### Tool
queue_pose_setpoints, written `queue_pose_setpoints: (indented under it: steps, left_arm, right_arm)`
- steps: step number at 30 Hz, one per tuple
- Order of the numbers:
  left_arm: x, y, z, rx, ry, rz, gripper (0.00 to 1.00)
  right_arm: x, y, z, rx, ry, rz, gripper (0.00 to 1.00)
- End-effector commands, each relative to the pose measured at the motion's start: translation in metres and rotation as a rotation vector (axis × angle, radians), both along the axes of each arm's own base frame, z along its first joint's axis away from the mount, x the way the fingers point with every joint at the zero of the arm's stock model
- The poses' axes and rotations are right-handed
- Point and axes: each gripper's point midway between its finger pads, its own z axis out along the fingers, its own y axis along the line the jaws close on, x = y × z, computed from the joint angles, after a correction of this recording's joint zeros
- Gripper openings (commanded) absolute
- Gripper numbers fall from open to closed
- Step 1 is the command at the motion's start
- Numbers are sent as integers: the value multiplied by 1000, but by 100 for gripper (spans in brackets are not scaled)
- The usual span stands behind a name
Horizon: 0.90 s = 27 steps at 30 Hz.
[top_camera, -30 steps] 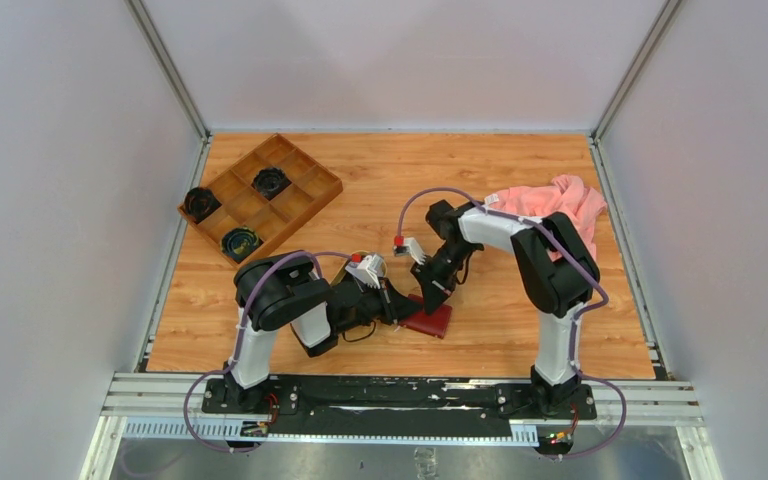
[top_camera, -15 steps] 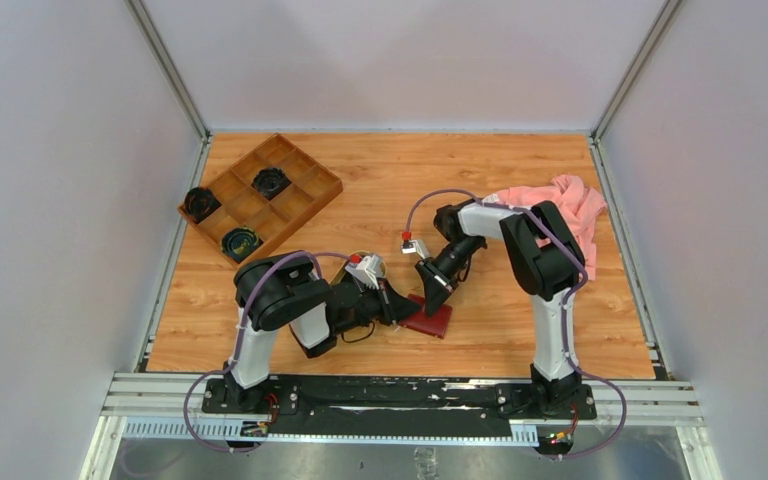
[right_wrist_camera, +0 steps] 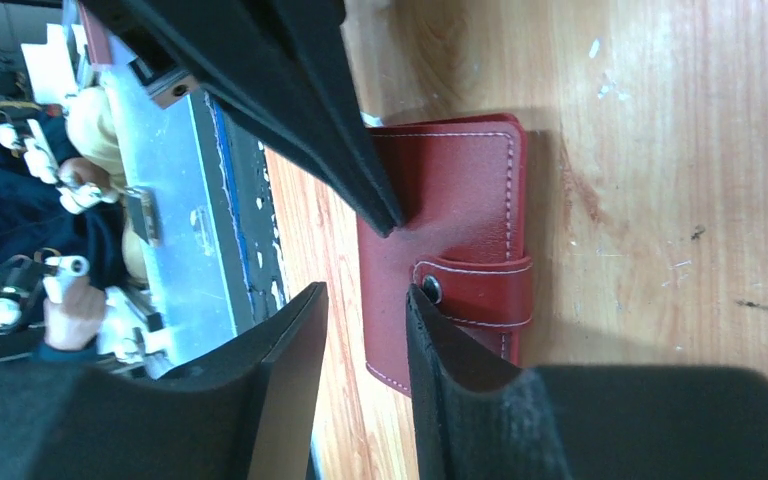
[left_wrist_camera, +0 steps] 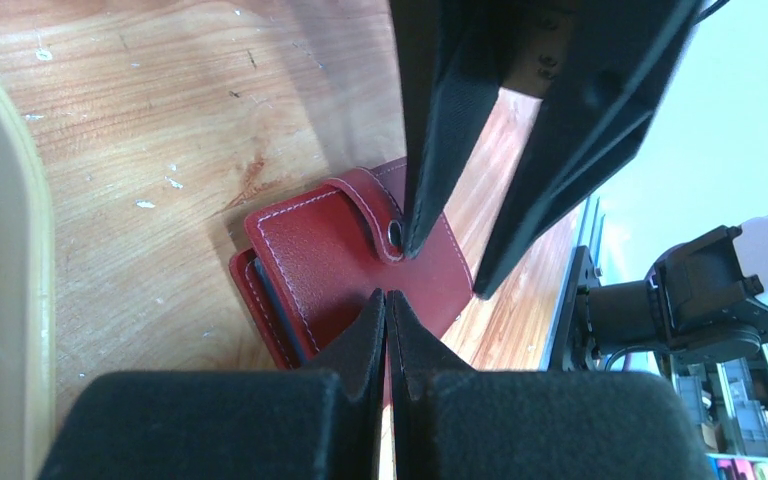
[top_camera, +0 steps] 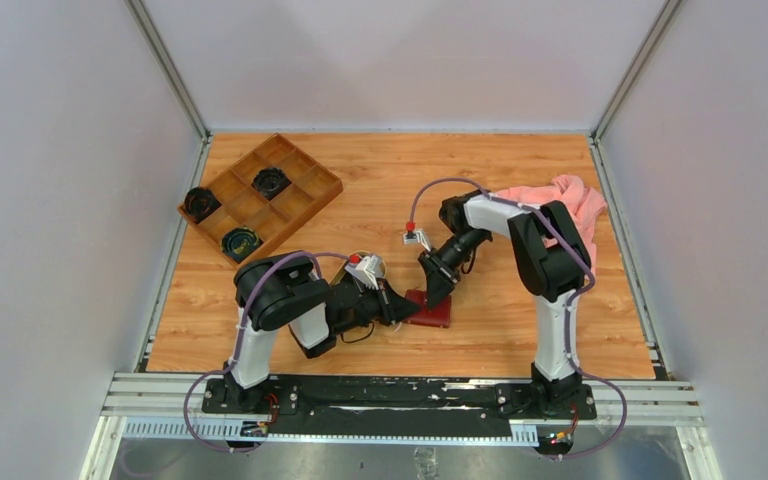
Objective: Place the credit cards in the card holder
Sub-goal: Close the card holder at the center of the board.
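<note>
Card holder: shut, flat on the desk, between both arms.
Left fingers: pressed together, tips at its edge.
Right fingers: spread, one tip at the snap tab.

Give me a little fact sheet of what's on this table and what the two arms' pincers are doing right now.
Card holder: dark red, closed, lying flat
Snap tab: wrapped over its edge
Left pincer: shut, tip at the holder's cover
Right pincer: open, one fingertip by the snap tab
Cards: none in view
Elsewhere: wooden box far left, pink cloth far right
</note>
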Motion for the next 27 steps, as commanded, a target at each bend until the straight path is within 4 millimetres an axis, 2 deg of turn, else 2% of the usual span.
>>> queue_pose_setpoints:
  steps: [1, 7, 13, 20, 27]
  left_arm:
    - [3, 5, 4, 5, -39, 7, 0]
    - [1, 5, 17, -10, -82, -10, 2]
    - [0, 5, 22, -13, -102, -19, 2]
    - [3, 5, 14, 4, -80, -3, 1]
    - [6, 7, 5, 36, -63, 17, 0]
  right_arm:
    - [5, 1, 31, 135, -134, 57, 40]
    - [3, -6, 40, 138, -229, 90, 36]
    - [4, -9, 28, 78, -322, 119, 35]
    - [25, 2, 23, 7, -720, 163, 48]
    - [22, 6, 22, 111, -868, 261, 49]
